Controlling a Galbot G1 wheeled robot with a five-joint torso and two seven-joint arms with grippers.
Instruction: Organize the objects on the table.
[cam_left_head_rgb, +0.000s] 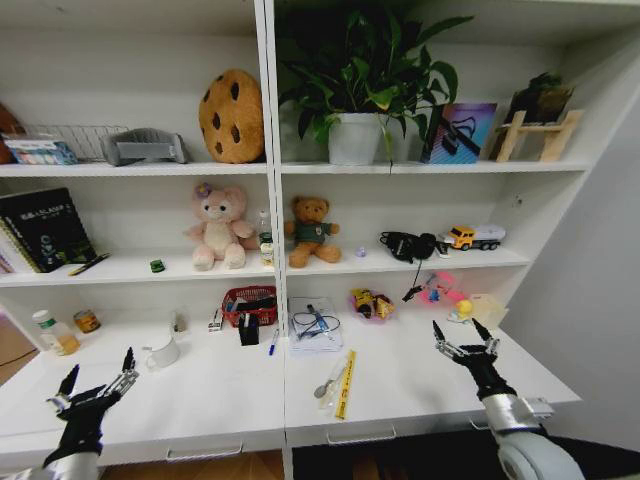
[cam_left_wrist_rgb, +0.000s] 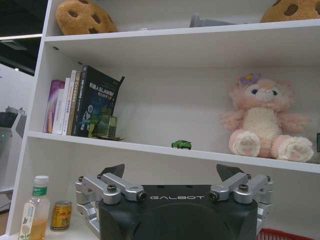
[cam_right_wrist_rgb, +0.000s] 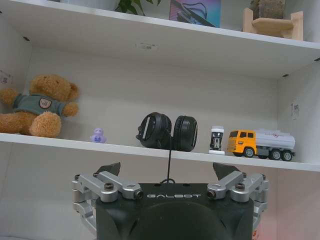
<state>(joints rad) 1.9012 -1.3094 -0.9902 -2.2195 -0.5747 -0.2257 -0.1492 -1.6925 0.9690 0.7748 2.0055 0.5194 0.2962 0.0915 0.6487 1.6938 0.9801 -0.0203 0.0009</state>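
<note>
On the white table (cam_left_head_rgb: 420, 385) lie a white mug (cam_left_head_rgb: 163, 352), a blue marker (cam_left_head_rgb: 273, 342), a yellow ruler (cam_left_head_rgb: 345, 384) and a spoon (cam_left_head_rgb: 327, 384). A bottle (cam_left_head_rgb: 57, 333) (cam_left_wrist_rgb: 34, 215) and a small can (cam_left_head_rgb: 87, 321) (cam_left_wrist_rgb: 61, 215) stand at the far left. A tiny green toy car (cam_left_head_rgb: 157, 266) (cam_left_wrist_rgb: 181, 144) sits on the shelf above. My left gripper (cam_left_head_rgb: 95, 385) (cam_left_wrist_rgb: 172, 172) hovers open over the table's front left corner. My right gripper (cam_left_head_rgb: 465, 340) (cam_right_wrist_rgb: 167, 170) hovers open over the front right, holding nothing.
A red basket (cam_left_head_rgb: 250, 305), a notebook with a cable (cam_left_head_rgb: 315, 325), snack packets (cam_left_head_rgb: 371, 304) and a pink toy (cam_left_head_rgb: 437, 290) line the back of the table. The shelf above holds plush toys (cam_left_head_rgb: 219, 228), headphones (cam_right_wrist_rgb: 166, 131) and a toy truck (cam_right_wrist_rgb: 261, 143).
</note>
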